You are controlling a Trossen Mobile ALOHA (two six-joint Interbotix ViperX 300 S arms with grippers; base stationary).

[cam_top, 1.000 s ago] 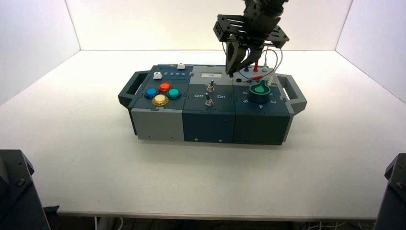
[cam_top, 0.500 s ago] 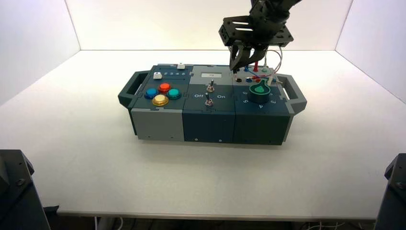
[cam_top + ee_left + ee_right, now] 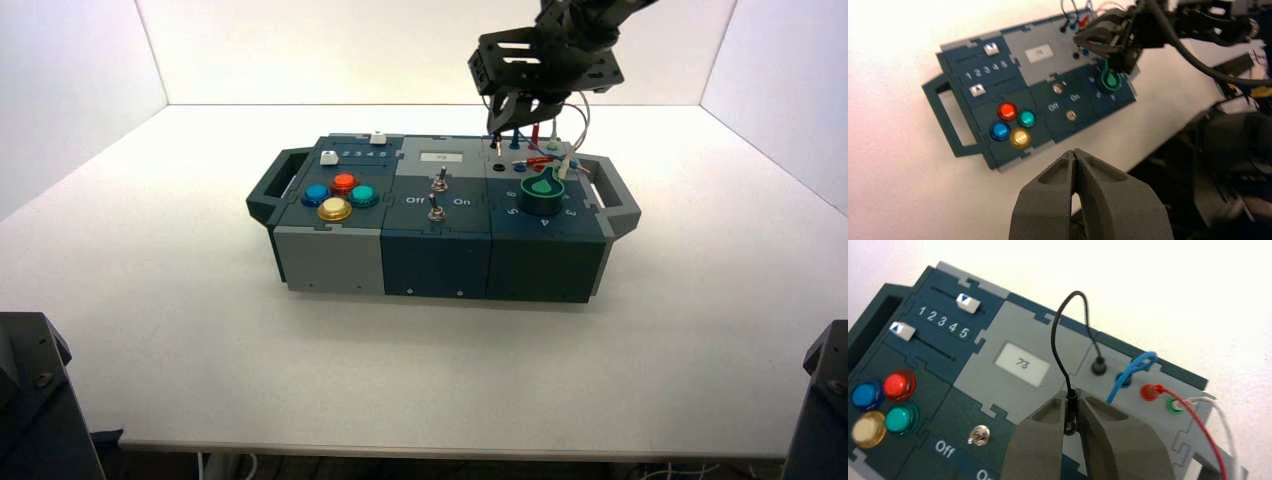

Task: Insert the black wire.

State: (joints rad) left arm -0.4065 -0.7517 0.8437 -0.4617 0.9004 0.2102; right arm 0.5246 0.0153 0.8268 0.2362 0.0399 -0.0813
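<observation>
One end of the black wire (image 3: 1055, 337) sits in a far-row black socket (image 3: 1099, 366), upper centre of your right wrist view; your right gripper (image 3: 1071, 402) pinches the other plug, still to be inserted

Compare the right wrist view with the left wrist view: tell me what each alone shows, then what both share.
Only the right wrist view: black wire between the right hand's fingers, its far plug in a black socket.

Only the left wrist view: green knob, left hand.

Both: red button, display.
</observation>
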